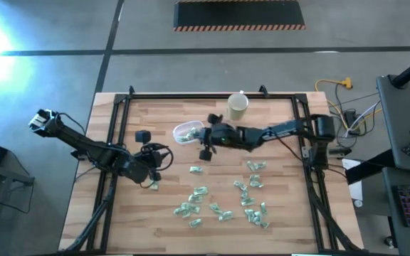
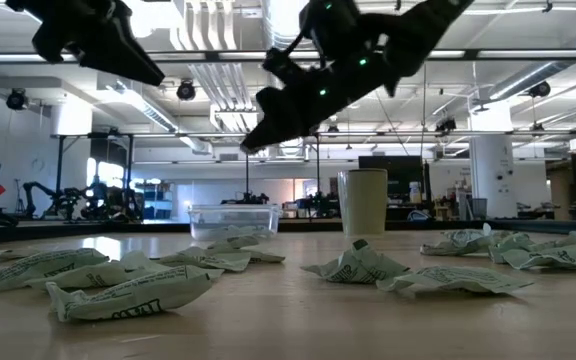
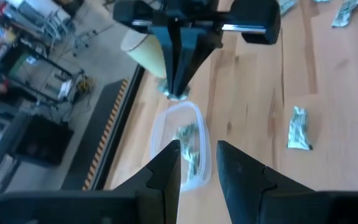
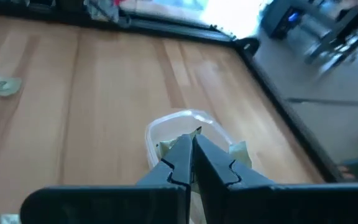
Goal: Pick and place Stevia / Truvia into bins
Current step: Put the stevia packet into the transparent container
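Pinching a small pale sachet at their very tips, the right fingers point(image 4: 192, 149) are pressed together, only bits of paper poking out on both sides of them in the right wrist view. They hang over the clear tub point(image 1: 185, 131), which sits toward the far edge of the worktop point(image 1: 276, 213) just beside the beige cup point(image 1: 237, 107); judging by that position, the sachet is held above the opening so it can fall straight in. The tub already holds a few sachets point(image 3: 188, 140). How the pinched sachet's long axis runs cannot be told, since so little of it shows.

The right gripper point(image 1: 206, 135) reaches in from the right side, its arm stretched across the far part of the worktop. The left gripper point(image 1: 151, 171) hovers nearer the left edge with its fingers point(image 3: 166, 171) parted and nothing between them, pointed toward the tub and the other arm, with one sachet point(image 1: 152, 185) lying close by on the wood.

Most of the loose sachets point(image 1: 223, 199) lie scattered flat over the near half of the worktop, crumpled and turned every which way, with no shared direction, well apart from the tub.
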### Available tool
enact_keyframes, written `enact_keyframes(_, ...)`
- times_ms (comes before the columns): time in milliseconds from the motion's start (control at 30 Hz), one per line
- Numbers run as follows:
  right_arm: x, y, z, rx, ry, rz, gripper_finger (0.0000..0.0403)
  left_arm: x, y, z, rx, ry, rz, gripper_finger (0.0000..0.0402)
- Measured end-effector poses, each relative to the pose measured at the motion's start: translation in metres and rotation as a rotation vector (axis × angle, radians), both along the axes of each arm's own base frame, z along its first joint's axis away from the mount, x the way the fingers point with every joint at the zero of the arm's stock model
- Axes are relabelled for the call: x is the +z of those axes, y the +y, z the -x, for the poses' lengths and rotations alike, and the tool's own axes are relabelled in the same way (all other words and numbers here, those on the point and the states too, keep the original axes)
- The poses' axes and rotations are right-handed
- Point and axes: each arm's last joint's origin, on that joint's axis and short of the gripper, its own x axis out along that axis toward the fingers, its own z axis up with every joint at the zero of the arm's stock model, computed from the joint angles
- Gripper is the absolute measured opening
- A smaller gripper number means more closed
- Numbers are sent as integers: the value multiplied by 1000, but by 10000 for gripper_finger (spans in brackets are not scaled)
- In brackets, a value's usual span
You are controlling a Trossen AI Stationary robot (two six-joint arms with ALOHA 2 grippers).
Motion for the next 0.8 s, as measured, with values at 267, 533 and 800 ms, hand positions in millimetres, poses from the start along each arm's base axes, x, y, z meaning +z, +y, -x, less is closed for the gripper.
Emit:
enact_keyframes(267, -15, -38, -23, -81, 59, -83, 9, -2, 1, 1, 25, -9, 32, 86)
enact_keyframes(533, -24, -59, -21, -170, 143, -166, 13, -9, 1, 2, 24, 9, 27, 86)
enact_keyframes(800, -20, -57, -22, -120, 139, -172, 85, -11, 1, 3, 25, 13, 24, 86)
